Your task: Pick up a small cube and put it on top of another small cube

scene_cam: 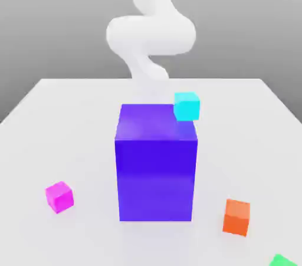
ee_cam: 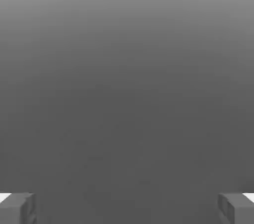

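Nothing done yet, by my read: the small magenta-pink cube (scene_cam: 59,196) sits flat on the white table (scene_cam: 71,117), alone, nothing stacked on it and nothing under it. Going across the exterior view from its left: that magenta cube is near the table's front edge toward the front-left corner, well apart from everything else. Next is the big blue-violet block (scene_cam: 156,164), upright in the middle of the table, far bigger than any cube. The cyan cube (scene_cam: 187,106) shows at the block's upper right-hand corner as seen from here; I can't tell whether it rests on the table behind the block or touches it. Then the orange cube (scene_cam: 236,217), near the front edge toward the front-right corner. Last, a sliver of a green cube (scene_cam: 282,260) right at the front edge, cut off by the frame. The white arm (scene_cam: 150,35) rises behind the block, toward the table's back edge. The gripper (ee_cam: 127,208) is spread wide, fingertips (ee_cam: 17,208) far apart with nothing between them, so no grasp. Left to do, as I judge it: everything, meaning approach the magenta cube, pinch, lift, carry, and set it on a second small cube. Count: one magenta cube, one big block, one cyan cube, one orange cube, one green cube partly visible, one arm, one gripper.
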Robot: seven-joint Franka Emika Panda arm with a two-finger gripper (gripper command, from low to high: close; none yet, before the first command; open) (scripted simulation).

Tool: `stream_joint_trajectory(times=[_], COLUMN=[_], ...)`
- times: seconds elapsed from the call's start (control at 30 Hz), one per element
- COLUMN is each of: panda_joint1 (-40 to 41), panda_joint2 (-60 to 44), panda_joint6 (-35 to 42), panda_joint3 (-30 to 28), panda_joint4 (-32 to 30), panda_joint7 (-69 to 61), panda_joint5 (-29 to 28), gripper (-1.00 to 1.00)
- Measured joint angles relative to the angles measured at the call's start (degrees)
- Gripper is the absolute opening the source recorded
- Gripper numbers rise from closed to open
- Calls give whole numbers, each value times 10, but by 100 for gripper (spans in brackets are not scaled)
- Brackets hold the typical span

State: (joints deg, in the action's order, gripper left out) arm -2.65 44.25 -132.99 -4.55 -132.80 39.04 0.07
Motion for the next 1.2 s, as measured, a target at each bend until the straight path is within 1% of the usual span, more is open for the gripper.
stream_joint_trajectory(times=[0.3, 0.8, 1.0, 1.2], panda_joint1=[-88, -244, -311, -390], panda_joint2=[-68, -206, -270, -341], panda_joint6=[-44, -116, -145, -170], panda_joint3=[-154, -394, -488, -586], panda_joint4=[-37, -98, -122, -145], panda_joint7=[-256, -683, -866, -1064], panda_joint5=[14, 48, 78, 129], gripper=[0, 0, 0, 0])
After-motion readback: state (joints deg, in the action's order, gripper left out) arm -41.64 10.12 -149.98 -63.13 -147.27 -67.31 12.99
